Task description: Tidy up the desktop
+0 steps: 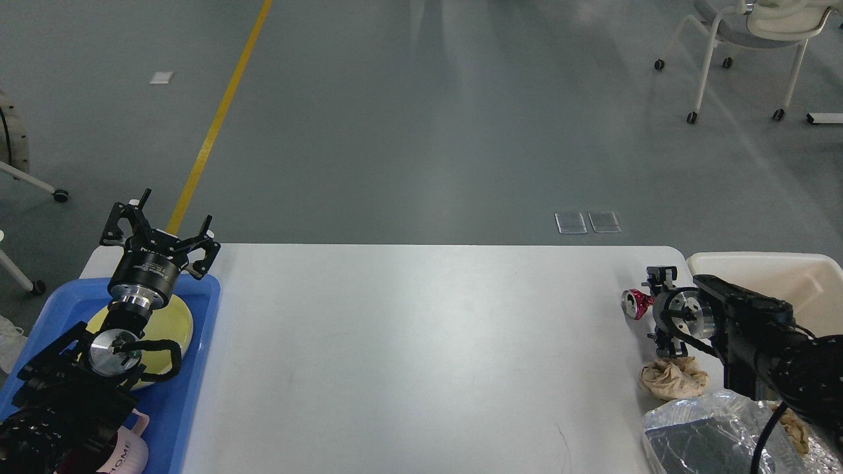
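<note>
The desktop (421, 342) is a wide white table top. A crushed red can (632, 304) lies near its right edge, mostly hidden behind my right gripper (662, 308). The gripper is low at the can, and its fingers stand apart on either side of it, open. My left gripper (161, 227) is open and empty, held above the far end of the blue tray (197, 395).
The tray holds a yellow plate (168, 322) and a pink mug (125, 454). A crumpled brown paper (672, 380) and a foil tray (711, 434) lie at the front right. A beige bin (770, 270) stands beside the right edge. A chair (751, 33) stands far back.
</note>
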Available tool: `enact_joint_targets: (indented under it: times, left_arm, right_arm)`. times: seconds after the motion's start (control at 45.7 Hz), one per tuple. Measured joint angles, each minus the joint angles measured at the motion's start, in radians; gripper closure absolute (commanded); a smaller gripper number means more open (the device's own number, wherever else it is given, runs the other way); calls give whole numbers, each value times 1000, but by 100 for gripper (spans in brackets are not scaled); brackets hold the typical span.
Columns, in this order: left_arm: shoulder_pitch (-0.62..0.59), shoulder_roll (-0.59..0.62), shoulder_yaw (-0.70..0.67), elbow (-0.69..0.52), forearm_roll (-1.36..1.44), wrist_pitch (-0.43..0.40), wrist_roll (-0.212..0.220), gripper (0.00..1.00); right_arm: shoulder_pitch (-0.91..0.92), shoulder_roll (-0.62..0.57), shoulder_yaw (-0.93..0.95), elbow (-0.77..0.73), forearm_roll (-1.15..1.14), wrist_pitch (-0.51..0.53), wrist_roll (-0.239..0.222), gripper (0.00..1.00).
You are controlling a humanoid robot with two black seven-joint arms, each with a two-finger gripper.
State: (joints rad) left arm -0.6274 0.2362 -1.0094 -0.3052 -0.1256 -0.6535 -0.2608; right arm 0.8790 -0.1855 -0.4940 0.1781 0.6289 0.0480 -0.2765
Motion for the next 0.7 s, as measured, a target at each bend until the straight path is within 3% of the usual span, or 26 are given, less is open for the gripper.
enact_joint_targets:
  times: [0.372,0.591,0.7]
  left_arm:
    - [0,0,0,0,0,0,0,2]
    - [0,0,0,0,0,0,0,2]
    - [0,0,0,0,0,0,0,2]
  right_arm:
    - [-9,29,22,-10,2,-26,44,45]
    - [-17,40,22,-12,1,-36,47,69]
    - [-18,41,20,-12,1,-42,47,88]
